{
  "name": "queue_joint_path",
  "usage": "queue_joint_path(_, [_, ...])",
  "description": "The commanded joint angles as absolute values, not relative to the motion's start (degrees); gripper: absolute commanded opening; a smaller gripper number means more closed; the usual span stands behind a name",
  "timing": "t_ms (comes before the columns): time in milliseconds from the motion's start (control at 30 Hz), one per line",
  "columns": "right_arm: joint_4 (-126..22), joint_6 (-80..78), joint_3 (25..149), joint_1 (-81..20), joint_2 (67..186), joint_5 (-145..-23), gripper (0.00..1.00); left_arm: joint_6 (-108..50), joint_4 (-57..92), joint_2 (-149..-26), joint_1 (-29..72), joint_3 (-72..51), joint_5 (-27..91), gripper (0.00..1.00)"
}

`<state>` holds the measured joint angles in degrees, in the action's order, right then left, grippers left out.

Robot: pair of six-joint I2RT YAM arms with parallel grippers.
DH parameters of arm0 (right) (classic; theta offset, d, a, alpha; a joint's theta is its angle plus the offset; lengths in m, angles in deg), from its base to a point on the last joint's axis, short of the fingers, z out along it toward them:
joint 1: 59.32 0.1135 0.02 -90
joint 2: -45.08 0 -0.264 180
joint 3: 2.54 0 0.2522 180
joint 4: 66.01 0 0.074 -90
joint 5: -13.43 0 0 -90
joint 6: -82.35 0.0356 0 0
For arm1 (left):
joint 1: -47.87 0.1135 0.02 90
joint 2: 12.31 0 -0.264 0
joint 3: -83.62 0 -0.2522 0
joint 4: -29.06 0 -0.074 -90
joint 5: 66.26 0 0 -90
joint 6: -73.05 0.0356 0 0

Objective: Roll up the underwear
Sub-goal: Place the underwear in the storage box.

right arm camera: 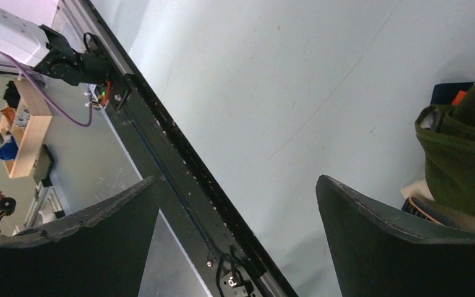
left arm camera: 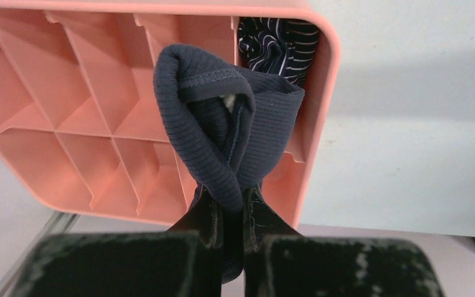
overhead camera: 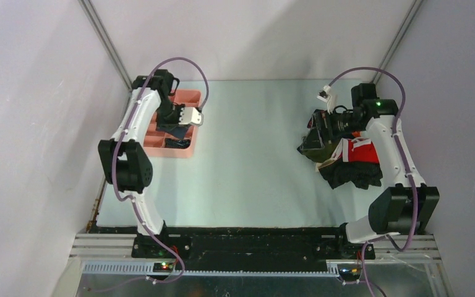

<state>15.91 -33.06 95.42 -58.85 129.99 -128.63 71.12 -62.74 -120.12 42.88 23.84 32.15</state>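
Note:
My left gripper (left arm camera: 234, 198) is shut on a rolled navy ribbed brief (left arm camera: 222, 117) and holds it over the pink compartmented tray (left arm camera: 49, 124). In the top view this gripper (overhead camera: 177, 129) hangs above the tray's middle. A dark brief with thin white stripes (left arm camera: 278, 40) lies in the tray's corner compartment. My right gripper (right arm camera: 235, 179) is open and empty. In the top view it (overhead camera: 312, 137) sits at the left edge of the underwear pile (overhead camera: 352, 170). An olive brief (right arm camera: 464, 154) lies just beside its right finger.
The pile at the right holds a red-white brief (overhead camera: 360, 148) and black ones. Most tray compartments (left arm camera: 80, 93) show bare pink walls. The black rail (overhead camera: 253, 238) runs along the table's near edge. White walls close in the left, right and back.

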Motion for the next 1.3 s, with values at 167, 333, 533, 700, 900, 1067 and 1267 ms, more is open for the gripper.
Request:
queue_joint_path(167, [18.77,-32.97,97.0,-58.01,121.95,-123.03,0.99,77.22,-52.33,-126.59,43.39,21.31,24.28,0.0])
queue_joint_path(333, [19.24,-32.33,96.94,-58.14,120.32,-121.64,0.99,77.05,-50.27,-129.5,43.33,20.8,24.75,0.0])
queue_joint_path(533, [18.62,-31.6,96.91,-58.7,120.57,-120.87,0.99,76.2,-48.05,-131.86,43.37,19.78,28.48,0.0])
queue_joint_path(700, [18.35,-31.64,96.98,-58.79,121.56,-120.95,0.99,75.56,-50.03,-134.62,43.45,20.85,32.77,0.0])
queue_joint_path(900, [18.17,-31.39,97.18,-58.62,122.63,-120.51,0.99,75.6,-50.52,-137.06,43.39,21.13,35.93,0.0])
queue_joint_path(1067, [18.08,-31.92,97.24,-57.8,122.99,-119.12,0.99,75.23,-51.47,-139.94,43.54,21.53,33.97,0.04])
queue_joint_path(1267, [17.9,-31.73,97.67,-57.68,123.79,-118.63,0.99,71.13,-49.86,-139.84,46.38,20.62,35.91,0.3])
